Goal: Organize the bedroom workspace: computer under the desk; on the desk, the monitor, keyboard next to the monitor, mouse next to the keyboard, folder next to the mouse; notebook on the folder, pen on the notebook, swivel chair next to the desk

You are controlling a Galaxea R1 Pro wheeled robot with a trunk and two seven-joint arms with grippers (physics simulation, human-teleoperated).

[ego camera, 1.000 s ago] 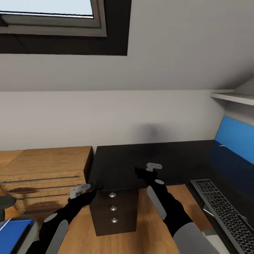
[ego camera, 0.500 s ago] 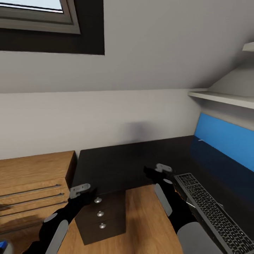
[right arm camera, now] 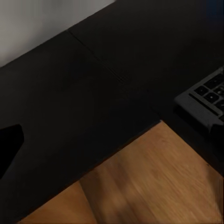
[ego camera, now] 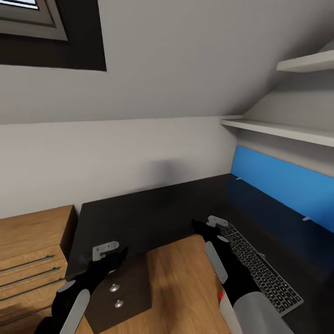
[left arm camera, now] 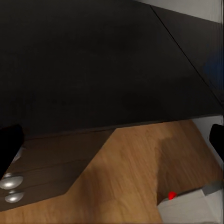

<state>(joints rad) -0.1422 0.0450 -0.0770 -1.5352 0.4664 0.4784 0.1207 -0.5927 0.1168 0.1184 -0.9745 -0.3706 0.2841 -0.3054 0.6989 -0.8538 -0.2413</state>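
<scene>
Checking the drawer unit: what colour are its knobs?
Silver, on the black drawer unit; the knobs show best in the head view.

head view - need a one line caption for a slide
Both arms hang over the black L-shaped desk; the keyboard lies by the right gripper, drawer unit under the left gripper.

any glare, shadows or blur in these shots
Head view: sharp, a soft grey shadow on the wall above the desk, and the blue panel reflects in its glossy top. Both wrist views: soft and slightly blurred, with arm shadows across the wooden floor.
</scene>
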